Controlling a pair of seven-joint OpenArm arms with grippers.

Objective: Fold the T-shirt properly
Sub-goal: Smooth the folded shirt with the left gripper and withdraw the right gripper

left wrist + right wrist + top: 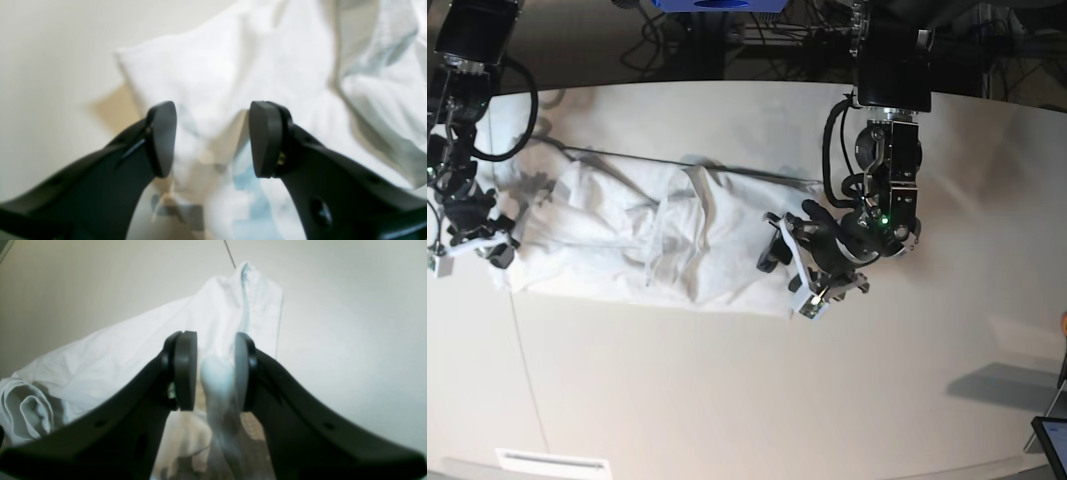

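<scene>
T-shirt [647, 245] lies stretched out as a long, rumpled band across the tabletop [727, 390], running from the right arm's end of the base view to the left arm's. Looks like at least one lengthwise fold is already in: the band is narrow and layered, with a bunched ridge near its middle. Still wrinkled, edges not squared.

Right gripper [211, 371] sits at one end of the band. Right wrist view shows white fabric lying on the table below the jaws, touching neither pad. So the jaws are part open above the cloth, with nothing between them.

Left gripper [213, 140] is at the opposite end, over the shirt's edge. Jaws are clearly apart, nothing between them, cloth lies flat below and beyond the tips. Left wrist view is blurred, so contact with fabric can't be judged.

Progress estimate: roughly midway. Done: shirt laid out and narrowed into a strip. Left: cross folds to bring the ends together into a compact rectangle, plus smoothing the bunched middle. Neither sleeves nor collar tag can be made out here, so which end is the collar is unclear
</scene>
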